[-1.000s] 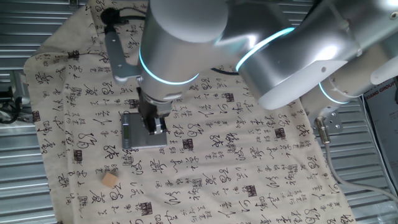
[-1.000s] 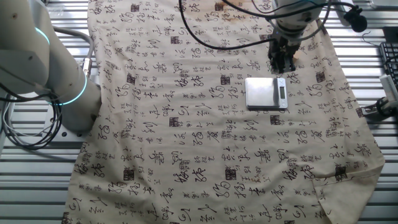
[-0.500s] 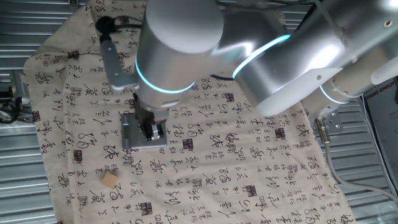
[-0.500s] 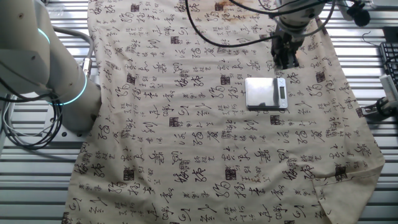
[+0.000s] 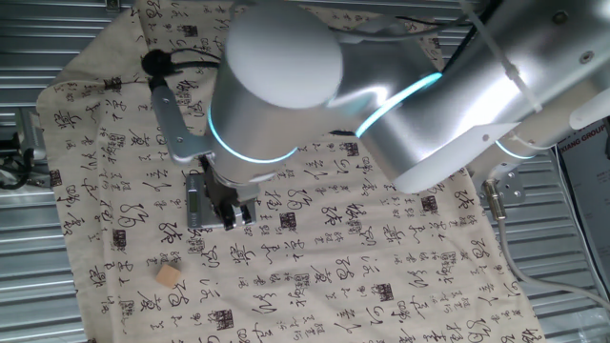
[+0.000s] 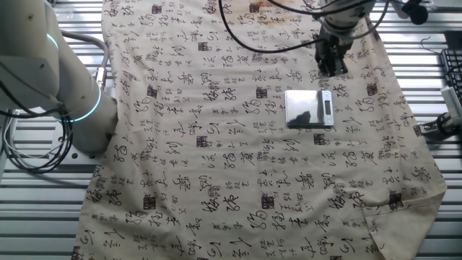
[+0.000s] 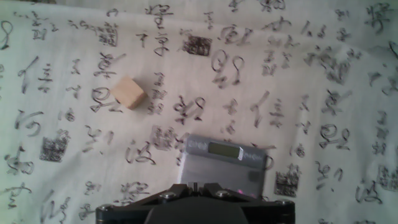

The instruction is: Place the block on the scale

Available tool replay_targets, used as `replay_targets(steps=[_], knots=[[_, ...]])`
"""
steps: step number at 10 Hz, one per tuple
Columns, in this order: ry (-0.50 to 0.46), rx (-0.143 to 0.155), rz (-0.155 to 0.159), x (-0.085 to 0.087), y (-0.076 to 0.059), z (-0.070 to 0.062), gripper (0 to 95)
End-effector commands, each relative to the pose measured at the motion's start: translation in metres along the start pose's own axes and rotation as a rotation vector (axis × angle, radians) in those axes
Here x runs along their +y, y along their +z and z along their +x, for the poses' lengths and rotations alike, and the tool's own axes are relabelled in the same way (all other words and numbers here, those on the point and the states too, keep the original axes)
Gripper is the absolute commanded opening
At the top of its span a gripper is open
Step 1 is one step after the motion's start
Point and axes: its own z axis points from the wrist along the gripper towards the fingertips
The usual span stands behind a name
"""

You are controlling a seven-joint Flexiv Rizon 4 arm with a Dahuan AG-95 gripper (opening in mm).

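On the bench cloth point(image 5: 400, 286), the block point(image 5: 169, 275) sits by itself, near the scale point(image 7: 224, 171) but not touching it. Nothing sits on the scale. The hand point(image 5: 232, 211) hangs over the scale and holds nothing. Its fingers are closed. I think the robot is at the first step, going to get the block. Next, the hand needs to move over the block, come down around it, and squeeze it gently.
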Motion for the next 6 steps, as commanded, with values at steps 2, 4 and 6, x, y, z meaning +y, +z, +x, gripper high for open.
replay_targets(steps=[2,4,6], knots=[[-0.096,0.001,-0.016,0.0034,-0.0005,-0.0006,0.0],[-0.175,-0.005,-0.022,0.0086,-0.0003,0.0007,0.0],[-0.235,-0.009,-0.03,0.0105,-0.0002,0.0013,0.0]])
